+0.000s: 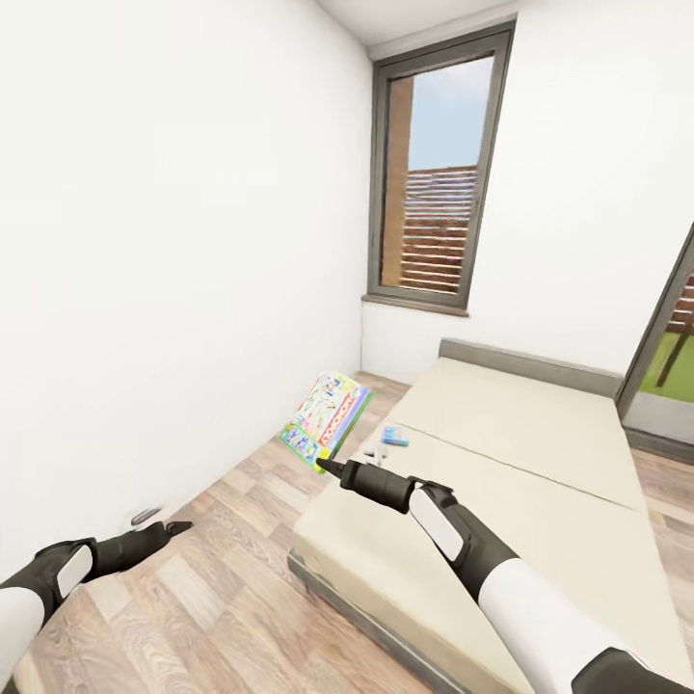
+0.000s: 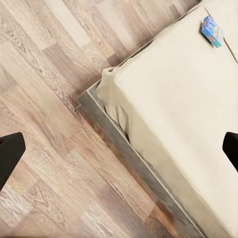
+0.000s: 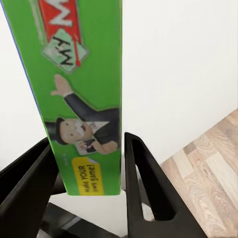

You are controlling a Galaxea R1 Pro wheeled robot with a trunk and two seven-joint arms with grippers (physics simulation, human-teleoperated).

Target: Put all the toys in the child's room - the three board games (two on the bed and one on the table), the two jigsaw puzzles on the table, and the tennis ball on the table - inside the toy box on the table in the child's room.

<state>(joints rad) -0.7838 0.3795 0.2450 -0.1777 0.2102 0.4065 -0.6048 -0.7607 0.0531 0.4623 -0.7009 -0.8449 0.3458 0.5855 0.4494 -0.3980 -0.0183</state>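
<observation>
The right gripper clamps a flat green-edged board game box between its fingers; the left gripper hangs open. A small blue box lies on the cream bed beyond them, so most toys remain unboxed.

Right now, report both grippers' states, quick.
Left gripper: open, empty, over the floor.
Right gripper: fingers shut on the green board game.
</observation>
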